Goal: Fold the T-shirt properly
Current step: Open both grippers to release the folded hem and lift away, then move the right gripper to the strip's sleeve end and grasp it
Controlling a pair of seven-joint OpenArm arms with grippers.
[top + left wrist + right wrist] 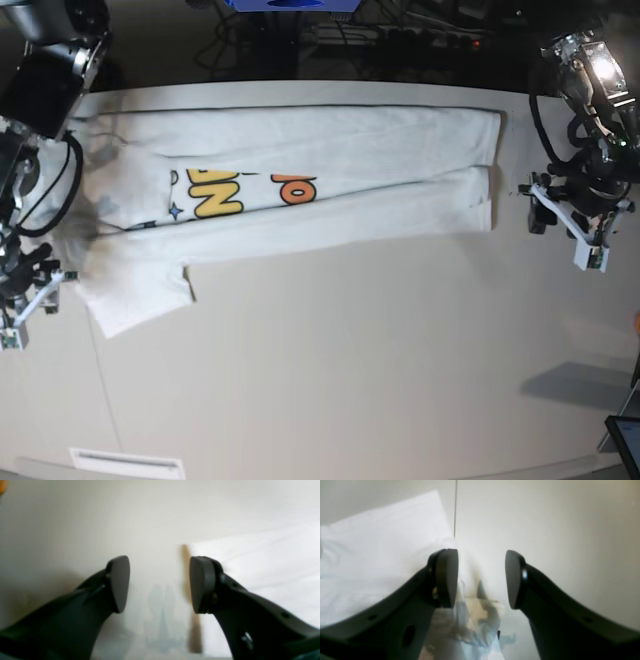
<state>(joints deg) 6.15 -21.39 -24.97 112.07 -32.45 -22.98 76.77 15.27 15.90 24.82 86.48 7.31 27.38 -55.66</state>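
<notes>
Showing both hands with fingers apart, holding nothing: left hand just beyond the T-shirt hem, right hand beside its sleeve on the worktop; uneven regrasping may skew the fold

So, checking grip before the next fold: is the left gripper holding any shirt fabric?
No, the left gripper stands open with nothing between its pads, beside the T-shirt.

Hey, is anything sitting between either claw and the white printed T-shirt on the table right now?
Nothing visible. The white printed cotton T-shirt lies partly folded on the beige table. The left claw hangs open just off one end, the right claw open by the other, with the T-shirt between them.
</notes>
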